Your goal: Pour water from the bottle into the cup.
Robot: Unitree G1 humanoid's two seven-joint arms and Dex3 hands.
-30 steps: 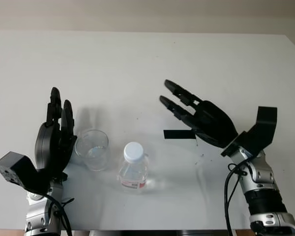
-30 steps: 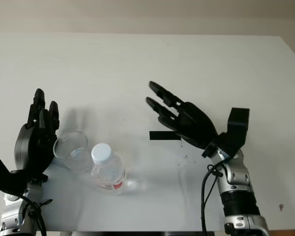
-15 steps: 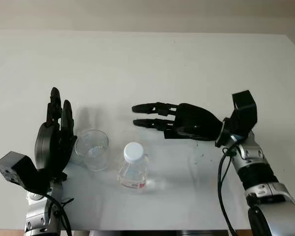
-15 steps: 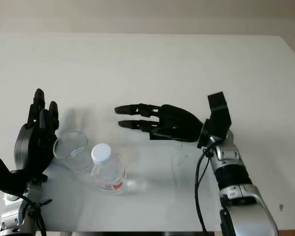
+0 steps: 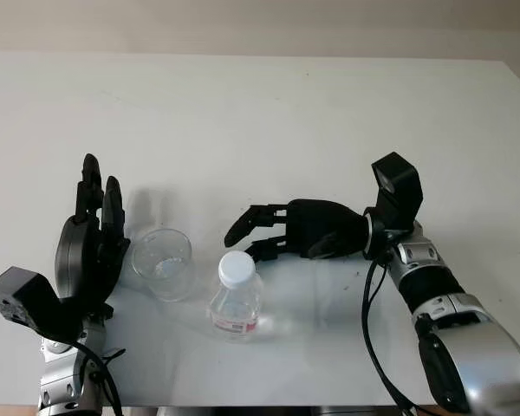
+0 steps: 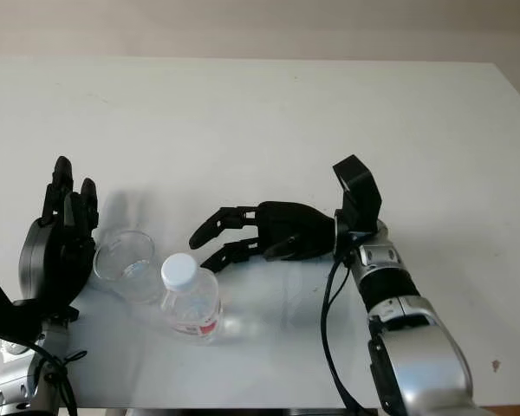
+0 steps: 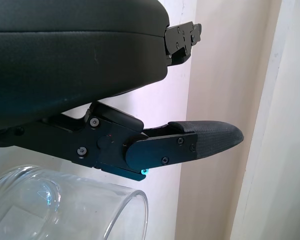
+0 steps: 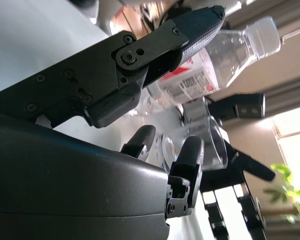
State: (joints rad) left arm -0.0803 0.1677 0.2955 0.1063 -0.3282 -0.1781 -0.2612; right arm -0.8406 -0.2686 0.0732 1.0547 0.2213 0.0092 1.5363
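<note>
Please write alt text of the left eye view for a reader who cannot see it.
The open right hand reaches toward a capped water bottle standing on a white table. A clear cup stands beside the bottle, next to the open left hand.

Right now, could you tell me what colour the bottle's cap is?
The bottle's cap is white, clearest in the left eye view.

A: How many things stand on the white table [image 5: 269, 113]?

B: Two. One clear plastic water bottle [image 5: 236, 300] with a white cap, and one clear glass cup [image 5: 163, 263].

A: And hands?

B: Two black three-finger hands: one left hand [image 5: 87, 256] and one right hand [image 5: 282, 232].

A: Any labels?

B: One, red and white, on the bottle.

A: So one bottle, one cup, two hands, one table.

B: Yes.
</note>
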